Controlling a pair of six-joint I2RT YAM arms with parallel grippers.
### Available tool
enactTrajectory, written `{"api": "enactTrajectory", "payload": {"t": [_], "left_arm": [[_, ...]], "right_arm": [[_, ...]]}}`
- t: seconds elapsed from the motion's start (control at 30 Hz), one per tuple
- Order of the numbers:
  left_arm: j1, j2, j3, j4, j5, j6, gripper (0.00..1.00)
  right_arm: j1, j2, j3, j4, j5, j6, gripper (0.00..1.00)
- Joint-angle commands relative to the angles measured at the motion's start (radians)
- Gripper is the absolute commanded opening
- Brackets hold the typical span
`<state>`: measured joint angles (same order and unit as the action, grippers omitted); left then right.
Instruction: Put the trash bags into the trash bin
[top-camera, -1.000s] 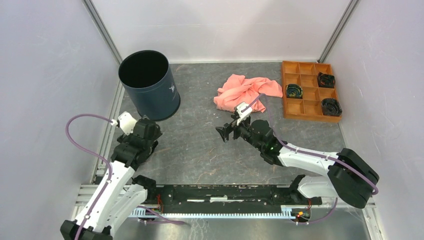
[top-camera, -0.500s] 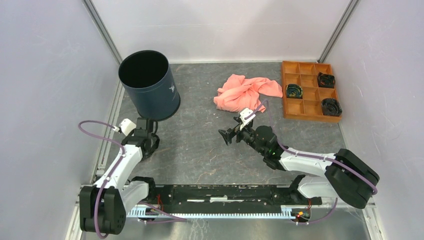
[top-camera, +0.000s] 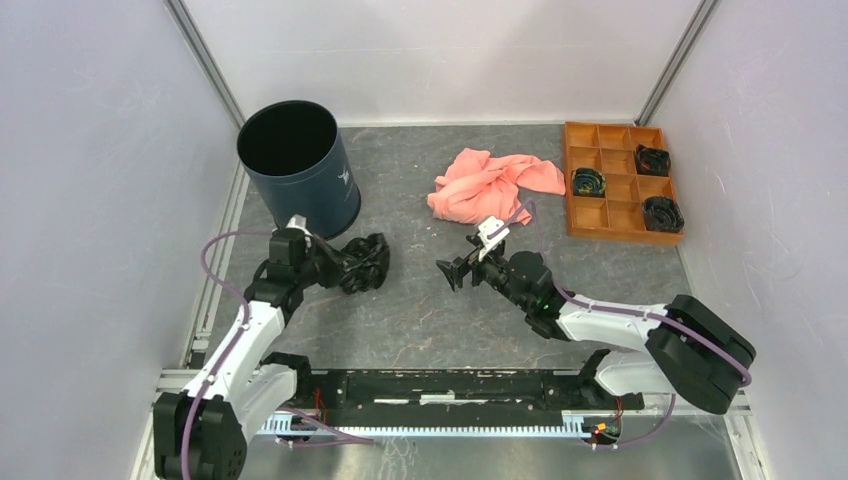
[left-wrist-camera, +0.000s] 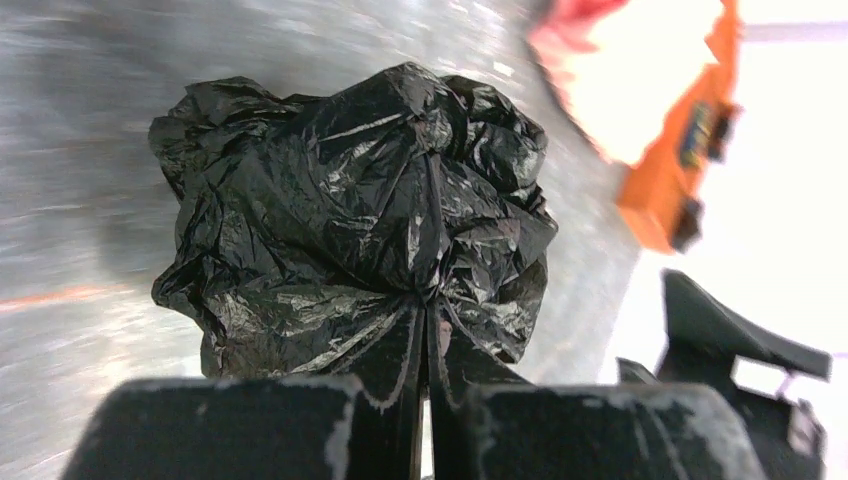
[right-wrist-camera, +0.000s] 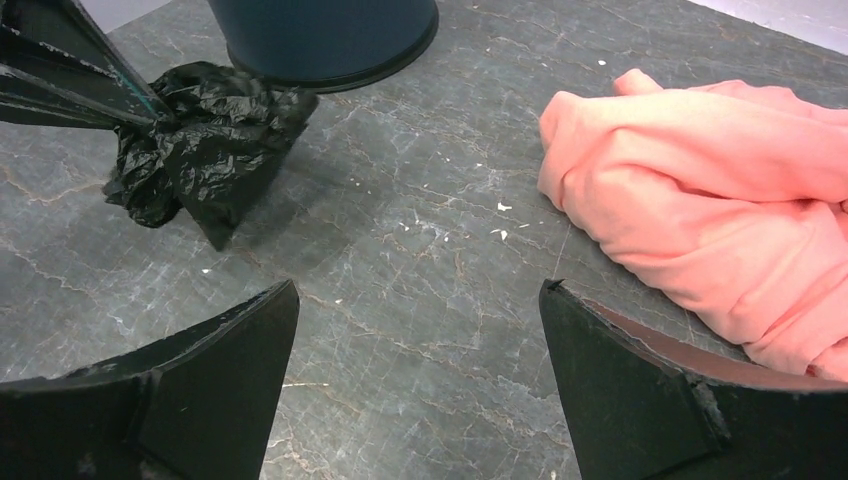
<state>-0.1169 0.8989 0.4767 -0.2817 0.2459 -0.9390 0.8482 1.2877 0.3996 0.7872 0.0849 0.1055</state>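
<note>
The crumpled glossy black trash bag (top-camera: 366, 264) hangs low over the table in front of the navy trash bin (top-camera: 297, 172). My left gripper (top-camera: 342, 268) is shut on a pinched fold of it. In the left wrist view the bag (left-wrist-camera: 350, 210) bulges out beyond the closed jaws of that gripper (left-wrist-camera: 430, 312). The right wrist view shows the bag (right-wrist-camera: 205, 150) and the bin's base (right-wrist-camera: 320, 35) at upper left. My right gripper (top-camera: 450, 270) stands open to the bag's right, jaws spread wide over bare table (right-wrist-camera: 418, 290), holding nothing.
A salmon-pink cloth (top-camera: 490, 185) lies heaped behind the right gripper, close to its right finger in the right wrist view (right-wrist-camera: 720, 180). An orange compartment tray (top-camera: 567, 180) holding dark round parts sits at back right. Walls enclose the table on three sides.
My left gripper has shut and swung right from beside the bin; the black bag now shows pinched in its jaws. The right gripper drew back slightly and stayed open.
</note>
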Motion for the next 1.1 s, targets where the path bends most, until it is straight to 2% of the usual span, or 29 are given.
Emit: {"api": "enactTrajectory", "payload": {"t": [0.0, 0.13, 0.2, 0.37, 0.5, 0.6, 0.67, 0.73, 0.77, 0.83, 0.97, 1.07], "left_arm": [[-0.076, -0.024, 0.029, 0.228, 0.3, -0.091, 0.07], [-0.186, -0.01, 0.061, 0.245, 0.308, -0.129, 0.08], [-0.229, 0.0, 0.057, 0.269, 0.309, -0.147, 0.09], [-0.279, 0.019, 0.013, 0.377, 0.335, -0.209, 0.09], [-0.286, 0.018, 0.002, 0.397, 0.355, -0.216, 0.09], [-0.286, 0.0, 0.003, 0.38, 0.357, -0.215, 0.09], [-0.286, -0.014, 0.01, 0.35, 0.354, -0.2, 0.09], [-0.286, -0.023, 0.025, 0.304, 0.346, -0.171, 0.09], [-0.286, -0.028, 0.029, 0.29, 0.344, -0.161, 0.09], [-0.286, -0.032, 0.025, 0.287, 0.343, -0.159, 0.1], [-0.286, -0.02, 0.025, 0.287, 0.353, -0.152, 0.1], [-0.286, -0.01, 0.028, 0.291, 0.366, -0.15, 0.1]], "right_arm": [[0.003, -0.081, 0.027, -0.041, -0.063, 0.025, 0.98], [0.013, -0.167, -0.008, -0.059, -0.265, 0.078, 0.95], [0.042, -0.199, -0.028, -0.075, -0.297, 0.082, 0.94], [0.144, -0.218, -0.058, -0.137, -0.173, 0.039, 0.92], [0.187, -0.207, -0.073, -0.089, -0.091, 0.07, 0.82], [0.206, -0.175, -0.073, -0.043, -0.027, 0.084, 0.68], [0.205, -0.161, -0.061, -0.051, 0.034, 0.095, 0.5], [0.205, -0.163, -0.062, -0.043, 0.076, 0.1, 0.37], [0.206, -0.165, -0.071, -0.02, 0.076, 0.098, 0.35], [0.205, -0.156, -0.078, 0.031, 0.049, 0.092, 0.36], [0.206, -0.102, -0.05, 0.086, -0.081, 0.079, 0.6], [0.206, -0.058, -0.029, 0.102, -0.138, 0.097, 0.62]]}}
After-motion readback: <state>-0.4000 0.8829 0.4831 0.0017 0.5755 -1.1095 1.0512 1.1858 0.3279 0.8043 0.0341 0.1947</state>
